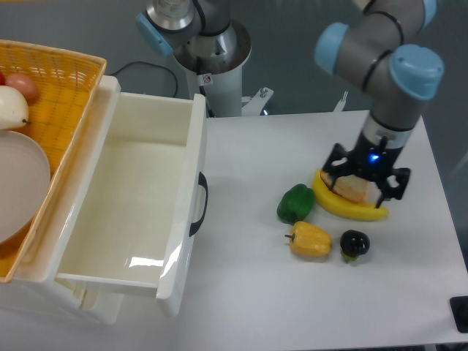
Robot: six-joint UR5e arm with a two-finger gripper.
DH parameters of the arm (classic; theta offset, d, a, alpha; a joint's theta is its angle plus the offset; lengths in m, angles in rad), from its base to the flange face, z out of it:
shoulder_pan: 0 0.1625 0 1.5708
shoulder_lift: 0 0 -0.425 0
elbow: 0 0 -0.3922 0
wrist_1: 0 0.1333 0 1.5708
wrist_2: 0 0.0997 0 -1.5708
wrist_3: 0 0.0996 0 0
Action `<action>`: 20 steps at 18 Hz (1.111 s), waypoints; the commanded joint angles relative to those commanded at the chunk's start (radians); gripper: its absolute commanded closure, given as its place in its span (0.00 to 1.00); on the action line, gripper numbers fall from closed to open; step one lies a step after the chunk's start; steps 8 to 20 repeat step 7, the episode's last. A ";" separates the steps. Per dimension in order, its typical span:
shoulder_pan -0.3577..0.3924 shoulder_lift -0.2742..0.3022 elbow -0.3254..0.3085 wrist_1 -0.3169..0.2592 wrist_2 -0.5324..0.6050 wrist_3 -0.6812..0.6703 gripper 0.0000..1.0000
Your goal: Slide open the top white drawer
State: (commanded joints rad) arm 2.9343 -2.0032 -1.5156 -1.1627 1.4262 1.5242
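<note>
White counter (241, 292), near to far. Near right edge: a dark object (460, 313), cut off by the frame, can't tell what it is.

Drawer (128, 208) at left is pulled well out of the cabinet, white interior exposed, nothing visible inside. Its front panel faces right with the black handle (198, 204) on it. Part of the lower drawer (91, 301) shows below, at the near left.

Produce cluster sits right of centre, well apart from the drawer: yellow pepper (309, 239) and a small black fruit (354, 243) nearest, just beside each other. Green pepper (295, 202) is behind the yellow one. Banana (353, 208) is right of the green pepper, with a bread piece (352, 187) lying on it.

Gripper (363, 179) hangs over the bread and banana with fingers spread, one on each side of the bread; contact can't be told from this view. Blue light is on at the wrist.

Far left: orange basket (51, 88) on top of the cabinet, holding a white plate (18, 191) and some fruit.

Arm base (212, 51) is at the far edge, centre.
</note>
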 joint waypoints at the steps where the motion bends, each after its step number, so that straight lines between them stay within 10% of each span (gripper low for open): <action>1: 0.018 -0.023 0.011 0.000 0.034 0.046 0.00; 20: 0.042 -0.089 0.045 0.000 0.172 0.117 0.00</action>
